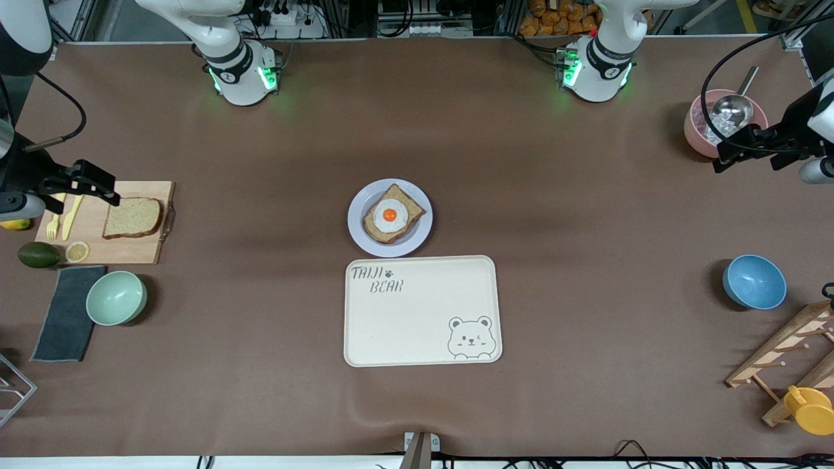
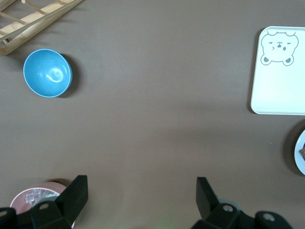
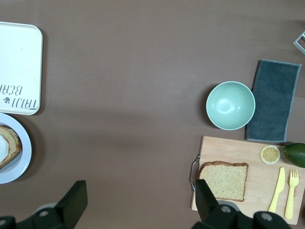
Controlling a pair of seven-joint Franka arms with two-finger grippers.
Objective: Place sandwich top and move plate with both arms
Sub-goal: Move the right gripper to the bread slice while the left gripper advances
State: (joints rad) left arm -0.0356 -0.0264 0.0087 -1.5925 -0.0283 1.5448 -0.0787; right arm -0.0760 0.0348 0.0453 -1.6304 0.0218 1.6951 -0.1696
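The sandwich top (image 1: 132,217), a plain brown bread slice, lies on a wooden cutting board (image 1: 98,244) at the right arm's end of the table; it also shows in the right wrist view (image 3: 223,180). The pale round plate (image 1: 357,225) sits mid-table and carries a bread slice with a fried egg (image 1: 391,213). My right gripper (image 1: 81,189) (image 3: 140,188) hangs open and empty over the board's outer end, beside the sandwich top. My left gripper (image 1: 749,158) (image 2: 140,186) hangs open and empty above the table next to a pink bowl (image 1: 700,133).
A cream bear tray (image 1: 423,326) lies just nearer the camera than the plate. A green bowl (image 1: 116,298), grey cloth (image 1: 65,312), avocado (image 1: 38,255) and yellow cutlery (image 1: 71,218) surround the board. A blue bowl (image 1: 754,281) and wooden rack (image 1: 788,352) stand at the left arm's end.
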